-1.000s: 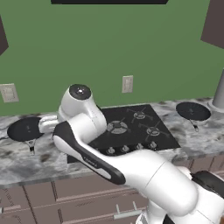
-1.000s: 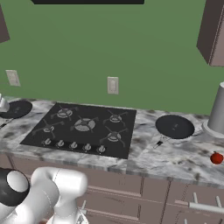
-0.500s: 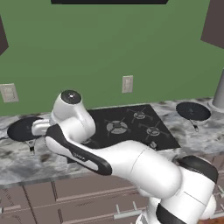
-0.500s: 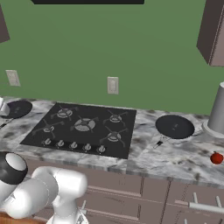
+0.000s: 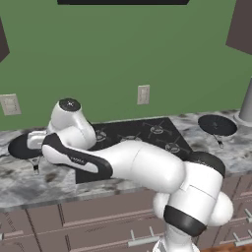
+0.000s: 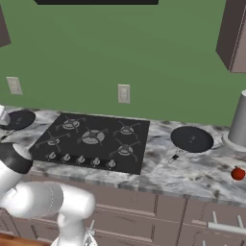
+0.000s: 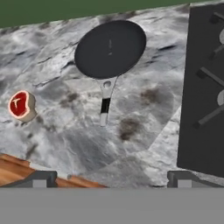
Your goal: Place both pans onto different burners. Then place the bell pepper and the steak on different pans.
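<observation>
Spreading across the right of the hand view, the cooktop (image 7: 205,87) lies just beside the marble counter (image 7: 57,135), where the left pan (image 7: 110,49) rests off any burner, up and ahead of the gripper (image 7: 109,179), whose fingers stand wide apart and empty. The pan's handle (image 7: 105,103) runs straight back toward the gripper, its pale end nearest, a likely grasp point. The steak (image 7: 21,105) sits well to the pan's left.

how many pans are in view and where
2. One frying pan sits on the marble counter left of the cooktop; the other pan sits on the counter right of it. Neither is on a burner.
</observation>
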